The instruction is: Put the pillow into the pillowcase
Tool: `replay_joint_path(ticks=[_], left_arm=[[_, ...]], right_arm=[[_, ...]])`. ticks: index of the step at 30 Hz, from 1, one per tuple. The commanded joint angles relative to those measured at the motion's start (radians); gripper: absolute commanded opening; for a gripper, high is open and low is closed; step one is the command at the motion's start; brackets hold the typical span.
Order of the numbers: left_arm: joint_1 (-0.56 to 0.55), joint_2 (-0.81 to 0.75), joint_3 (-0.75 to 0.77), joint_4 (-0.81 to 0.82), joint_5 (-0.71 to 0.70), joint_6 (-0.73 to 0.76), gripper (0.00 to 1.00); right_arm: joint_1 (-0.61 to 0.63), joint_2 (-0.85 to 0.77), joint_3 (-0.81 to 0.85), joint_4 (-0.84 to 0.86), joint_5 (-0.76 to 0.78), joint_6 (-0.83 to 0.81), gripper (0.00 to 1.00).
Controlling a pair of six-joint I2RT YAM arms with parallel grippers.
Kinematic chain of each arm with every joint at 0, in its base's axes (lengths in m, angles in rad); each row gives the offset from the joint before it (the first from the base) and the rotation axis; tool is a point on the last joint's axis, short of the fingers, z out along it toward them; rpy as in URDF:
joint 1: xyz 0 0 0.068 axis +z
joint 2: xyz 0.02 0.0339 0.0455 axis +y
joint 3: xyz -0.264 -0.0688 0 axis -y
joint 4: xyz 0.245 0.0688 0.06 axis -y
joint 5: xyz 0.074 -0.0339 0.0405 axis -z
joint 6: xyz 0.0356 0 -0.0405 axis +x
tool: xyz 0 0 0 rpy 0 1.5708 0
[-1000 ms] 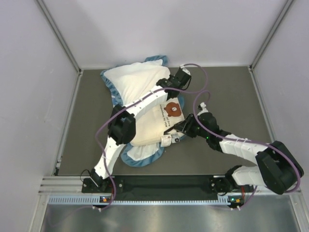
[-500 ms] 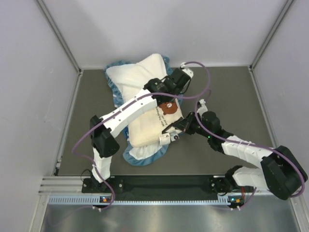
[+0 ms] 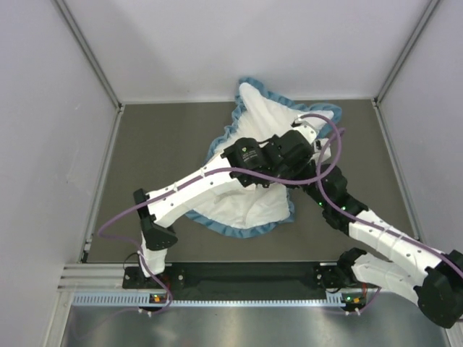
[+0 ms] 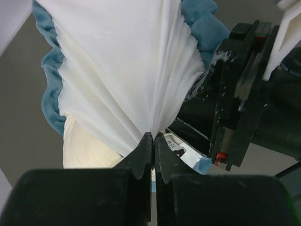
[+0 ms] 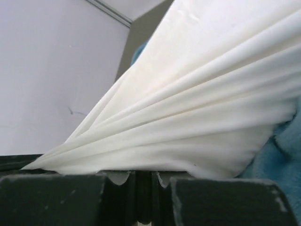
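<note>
Pillowcase (image 3: 246, 206) is soft, floppy, light stuff, draped from 12 to 6 o'clock across the bench (image 3: 159, 144); best grabbed at the ruffled hem. Left end effector (image 4: 151, 141) and right end effector (image 5: 141, 176) are both pinched tight on its white lining. Cream pillow (image 4: 80, 150) peeks out underneath, probably partly inside.

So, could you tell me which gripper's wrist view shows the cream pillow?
The left gripper: there the pillow peeks out below the pinched pillowcase; the right gripper sees only pillowcase fabric.
</note>
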State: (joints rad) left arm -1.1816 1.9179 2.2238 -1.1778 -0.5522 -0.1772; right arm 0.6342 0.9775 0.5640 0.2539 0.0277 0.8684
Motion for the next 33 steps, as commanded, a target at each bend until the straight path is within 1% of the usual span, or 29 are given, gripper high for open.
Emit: replay_joint_path(ticks=[1,4,7,8,9,10,11,13,15,16,17,19,20,21,22,23,25,26,27,28,29,31,32,33], left_arm=[[-0.041,-0.135,0.056,-0.046,0.013,-0.119,0.0],[-0.033,-0.151,0.001,-0.034,0.018,-0.119,0.0],[-0.03,-0.157,-0.078,0.026,0.04,-0.113,0.0],[-0.03,-0.155,-0.091,0.036,0.044,-0.111,0.0],[-0.03,-0.148,-0.12,0.056,0.038,-0.11,0.0],[-0.029,-0.145,-0.136,0.066,0.029,-0.105,0.0],[-0.027,-0.14,-0.15,0.081,0.022,-0.102,0.0],[-0.004,-0.134,-0.205,0.13,0.017,-0.096,0.0],[0.037,-0.126,-0.245,0.18,0.053,-0.103,0.0],[0.054,-0.126,-0.254,0.194,0.069,-0.107,0.0],[0.066,-0.126,-0.268,0.208,0.08,-0.108,0.0],[0.083,-0.122,-0.274,0.237,0.069,-0.107,0.0],[0.083,-0.116,-0.271,0.244,0.066,-0.101,0.0],[0.085,-0.111,-0.268,0.247,0.066,-0.096,0.0],[0.083,-0.108,-0.268,0.253,0.069,-0.088,0.02],[0.083,-0.105,-0.273,0.254,0.069,-0.084,0.07],[0.083,-0.1,-0.286,0.254,0.06,-0.077,0.23],[0.083,-0.103,-0.312,0.254,0.017,-0.08,0.4],[0.083,-0.109,-0.328,0.254,-0.001,-0.081,0.46],[0.083,-0.117,-0.343,0.256,-0.033,-0.085,0.49],[0.083,-0.126,-0.375,0.254,-0.046,-0.087,0.55],[0.083,-0.167,-0.412,0.254,-0.072,-0.106,0.61],[0.083,-0.204,-0.458,0.254,-0.099,-0.117,0.66],[0.086,-0.223,-0.484,0.251,-0.116,-0.128,0.67]], right_arm=[[-0.074,-0.063,-0.053,0.07,0.19,0.009,0.0],[-0.113,-0.044,-0.076,0.038,0.143,0.012,0.0],[-0.125,-0.016,-0.084,-0.018,0.097,-0.015,0.08],[-0.123,-0.02,-0.091,-0.024,0.081,-0.023,0.19],[-0.123,-0.046,-0.102,-0.037,0.06,-0.029,0.27],[-0.122,-0.065,-0.124,-0.048,0.052,-0.048,0.39],[-0.122,-0.085,-0.133,-0.064,0.048,-0.06,0.43],[-0.123,-0.157,-0.145,-0.158,0.055,-0.084,0.5],[-0.123,-0.228,-0.151,-0.241,0.051,-0.1,0.55],[-0.123,-0.253,-0.168,-0.251,0.049,-0.097,0.58],[-0.123,-0.278,-0.177,-0.277,0.04,-0.094,0.64],[-0.123,-0.339,-0.211,-0.306,0.018,-0.075,0.73],[-0.123,-0.374,-0.223,-0.315,0.017,-0.071,0.8],[-0.122,-0.39,-0.252,-0.318,0.018,-0.057,0.83],[-0.123,-0.407,-0.266,-0.324,0.02,-0.054,0.85],[-0.123,-0.422,-0.279,-0.327,0.023,-0.057,0.85],[-0.123,-0.464,-0.292,-0.359,0.047,-0.055,0.88],[-0.123,-0.474,-0.292,-0.387,0.054,-0.06,0.89],[-0.123,-0.488,-0.286,-0.404,0.058,-0.074,0.9],[-0.123,-0.494,-0.28,-0.421,0.061,-0.078,0.9],[-0.123,-0.497,-0.274,-0.451,0.064,-0.086,0.9],[-0.125,-0.507,-0.254,-0.473,0.06,-0.112,0.9],[-0.123,-0.513,-0.245,-0.498,0.057,-0.124,0.89],[-0.123,-0.514,-0.234,-0.504,0.046,-0.155,0.89]])
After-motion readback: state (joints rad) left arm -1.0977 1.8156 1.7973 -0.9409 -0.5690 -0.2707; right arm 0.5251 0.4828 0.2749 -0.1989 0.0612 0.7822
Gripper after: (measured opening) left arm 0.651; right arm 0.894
